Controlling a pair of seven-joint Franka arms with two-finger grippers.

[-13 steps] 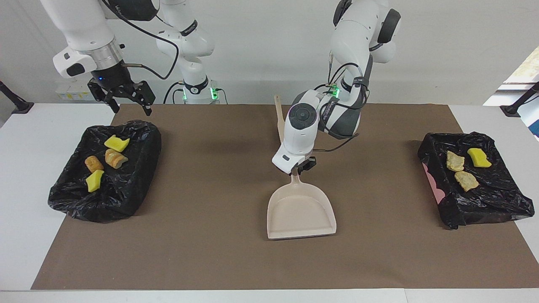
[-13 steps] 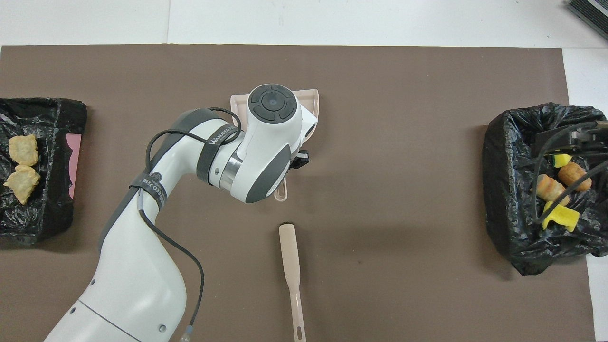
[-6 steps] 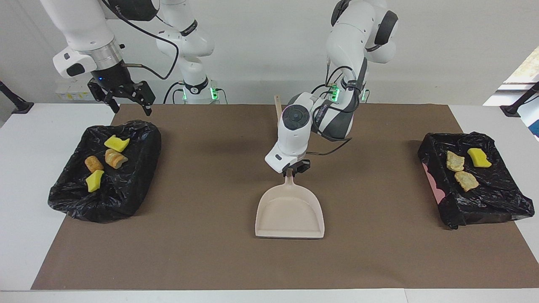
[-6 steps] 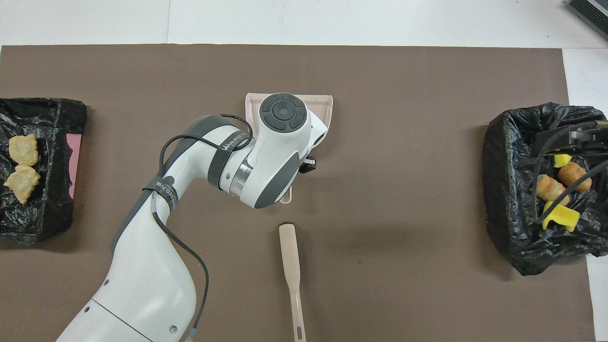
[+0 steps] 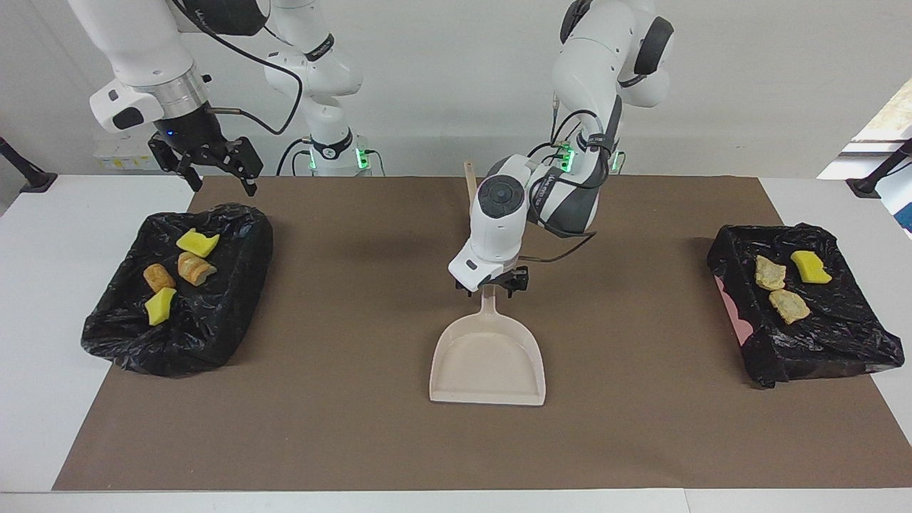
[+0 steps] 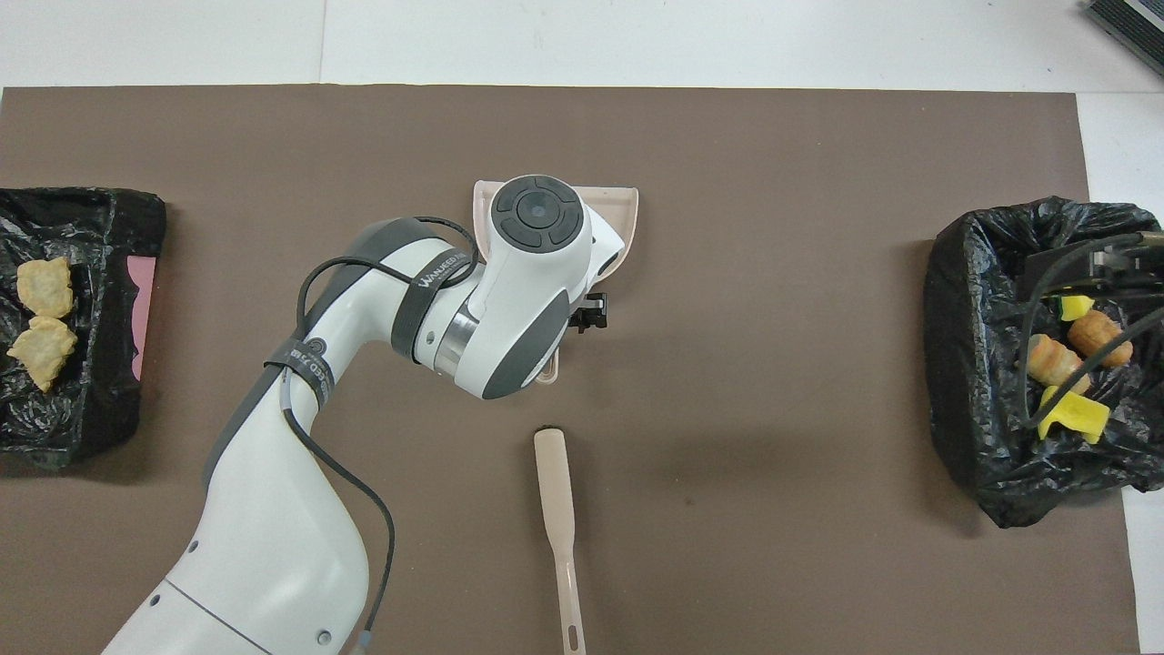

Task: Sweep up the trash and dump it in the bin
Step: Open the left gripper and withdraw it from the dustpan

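Observation:
A beige dustpan [image 5: 488,356] lies flat at the middle of the brown mat, its handle pointing toward the robots. My left gripper [image 5: 491,285] stands open around that handle, its fingers apart on either side. My right gripper [image 5: 222,187] hangs open and waits high over the black-bagged bin [image 5: 242,217] at the right arm's end. In that bin lie several pieces of trash: yellow sponge [image 5: 197,243] and orange-brown bread [image 5: 195,268]. A second bagged bin [image 5: 730,246] at the left arm's end holds two tan pieces [image 5: 789,305] and a yellow sponge [image 5: 810,266].
A beige long-handled sweeper [image 6: 556,509] lies on the mat between the dustpan and the robots, partly hidden by the left arm in the facing view. The brown mat [image 5: 342,427] covers most of the white table. The left arm's body hides most of the dustpan [image 6: 623,205] from above.
The left arm carried the dustpan a little toward the right arm's end, then its gripper opened off the handle. The right arm has not moved.

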